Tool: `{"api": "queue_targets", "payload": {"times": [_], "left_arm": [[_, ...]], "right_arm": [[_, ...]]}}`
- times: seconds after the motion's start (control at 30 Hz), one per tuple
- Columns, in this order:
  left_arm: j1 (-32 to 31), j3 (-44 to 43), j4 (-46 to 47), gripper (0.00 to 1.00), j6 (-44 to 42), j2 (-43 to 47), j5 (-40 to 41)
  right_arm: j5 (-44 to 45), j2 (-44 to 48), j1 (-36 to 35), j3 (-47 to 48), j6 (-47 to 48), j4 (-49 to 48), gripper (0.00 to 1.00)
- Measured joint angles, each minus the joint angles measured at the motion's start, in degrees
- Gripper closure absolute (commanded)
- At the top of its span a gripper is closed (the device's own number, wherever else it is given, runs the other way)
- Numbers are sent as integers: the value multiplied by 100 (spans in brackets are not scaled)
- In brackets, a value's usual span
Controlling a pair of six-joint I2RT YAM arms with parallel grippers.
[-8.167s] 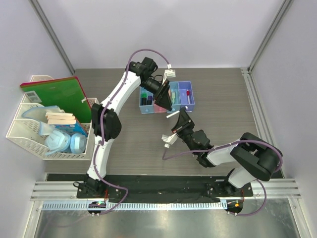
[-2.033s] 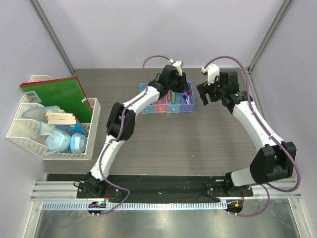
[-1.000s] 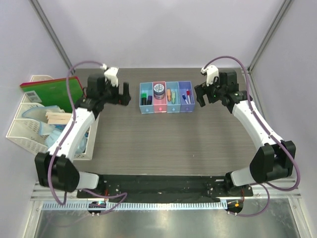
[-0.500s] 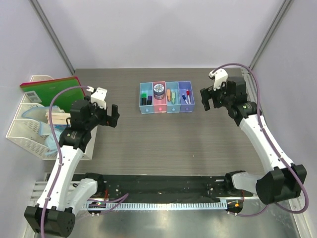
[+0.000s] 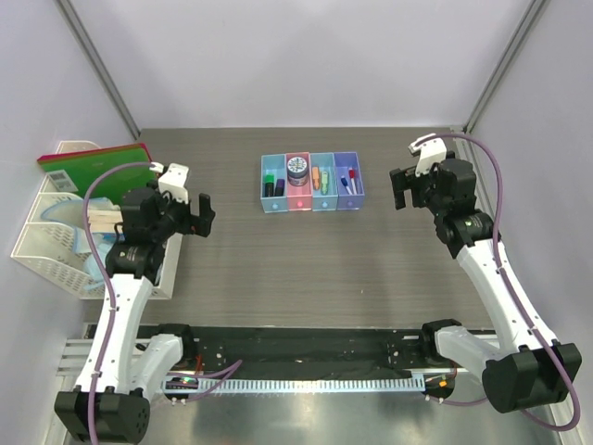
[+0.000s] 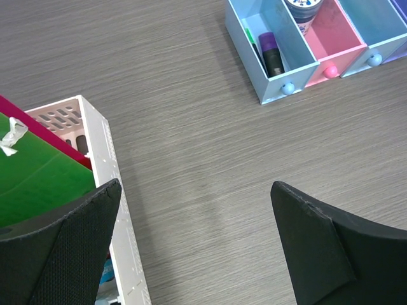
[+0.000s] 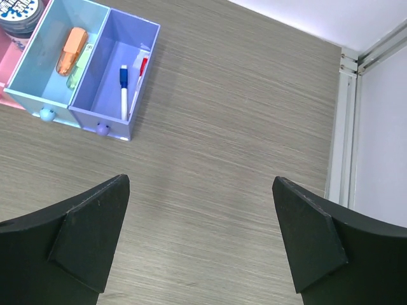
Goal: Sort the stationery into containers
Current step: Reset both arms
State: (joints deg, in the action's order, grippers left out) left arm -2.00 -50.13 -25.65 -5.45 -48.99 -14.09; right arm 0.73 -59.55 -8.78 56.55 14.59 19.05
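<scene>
The containers [image 5: 311, 203] are a row of four joined bins at the back middle of the table. The stationery lies in them: green- and purple-capped highlighters [image 6: 272, 54] in the left light blue bin [image 6: 245, 54], a round blue jar [image 5: 297, 167] in the pink bin, an orange piece and a small green-white bottle [image 7: 79, 67] in the third, and blue- and red-capped markers [image 7: 123, 86] in the purple bin [image 7: 102, 76]. My left gripper [image 5: 190, 221] [image 6: 196, 187] hangs open and holds nothing, well left of the bins. My right gripper [image 5: 414, 195] [image 7: 200, 183] is open too, right of them.
A white mesh organiser [image 5: 56, 260] stands at the table's left edge, holding a green notebook [image 5: 102, 176], wooden sticks [image 5: 111, 221] and blue items. Its corner [image 6: 102, 159] is close under my left gripper. A metal frame rail [image 7: 340, 127] borders the table's right side.
Both arms have drawn back from the bins, the left toward the organiser and nearer the table's front, the right farther right. Both grippers are now fully open; the stationery has not moved.
</scene>
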Motion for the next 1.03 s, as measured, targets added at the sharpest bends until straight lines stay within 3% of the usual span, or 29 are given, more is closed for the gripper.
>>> {"api": "queue_targets", "payload": {"times": [0.33, 1.03], "left_arm": [[514, 13, 0, 0, 31, -9, -413], [857, 35, 0, 0, 74, -4, -907]], "right_arm": [[177, 0, 24, -72, -2, -192, 0], [197, 70, 105, -175, -4, -284, 1]]}}
